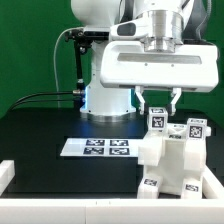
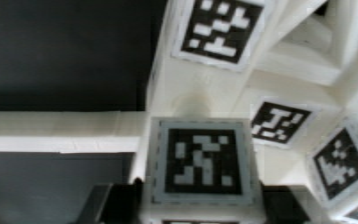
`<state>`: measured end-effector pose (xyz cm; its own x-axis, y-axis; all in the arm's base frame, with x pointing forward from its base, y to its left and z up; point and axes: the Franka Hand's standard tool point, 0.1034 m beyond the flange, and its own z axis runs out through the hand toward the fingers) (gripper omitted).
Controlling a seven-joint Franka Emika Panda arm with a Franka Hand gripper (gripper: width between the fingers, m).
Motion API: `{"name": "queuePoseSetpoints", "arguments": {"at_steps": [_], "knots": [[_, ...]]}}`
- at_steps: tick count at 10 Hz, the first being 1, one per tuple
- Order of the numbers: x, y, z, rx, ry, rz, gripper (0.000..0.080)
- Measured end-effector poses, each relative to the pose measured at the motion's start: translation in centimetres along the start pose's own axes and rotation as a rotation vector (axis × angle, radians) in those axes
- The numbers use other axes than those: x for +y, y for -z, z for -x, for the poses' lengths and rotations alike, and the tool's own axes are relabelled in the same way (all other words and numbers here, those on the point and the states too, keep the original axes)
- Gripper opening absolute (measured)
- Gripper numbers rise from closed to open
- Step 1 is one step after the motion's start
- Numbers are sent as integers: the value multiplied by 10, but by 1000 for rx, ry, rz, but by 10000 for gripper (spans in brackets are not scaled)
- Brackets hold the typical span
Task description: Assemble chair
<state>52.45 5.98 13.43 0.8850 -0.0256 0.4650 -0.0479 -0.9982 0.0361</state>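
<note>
The partly built white chair (image 1: 168, 155) stands on the black table at the exterior view's right, with tagged pieces sticking up from it. My gripper (image 1: 159, 102) hangs straight above it, its fingers on either side of an upright white chair piece with a marker tag (image 1: 157, 120). In the wrist view that tagged piece (image 2: 201, 160) sits tightly between my dark fingers (image 2: 126, 200). Other tagged chair parts (image 2: 282, 120) spread beyond it. Where the held piece meets the rest of the chair is hidden.
The marker board (image 1: 97, 147) lies flat on the table at the exterior view's left of the chair. A white rim (image 1: 40, 200) runs along the table's front and left. The arm's base (image 1: 105, 95) and cables stand behind.
</note>
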Motion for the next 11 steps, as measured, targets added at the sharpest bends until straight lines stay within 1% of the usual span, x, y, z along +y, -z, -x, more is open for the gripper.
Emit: {"name": "queuePoseSetpoints", "arguments": {"at_steps": [4, 7, 8, 11], "knots": [[4, -2, -2, 46, 18, 8, 284], [2, -3, -4, 76, 12, 8, 284], [-1, -2, -4, 77, 3, 7, 284], [-2, -1, -6, 67, 9, 5, 284]]}}
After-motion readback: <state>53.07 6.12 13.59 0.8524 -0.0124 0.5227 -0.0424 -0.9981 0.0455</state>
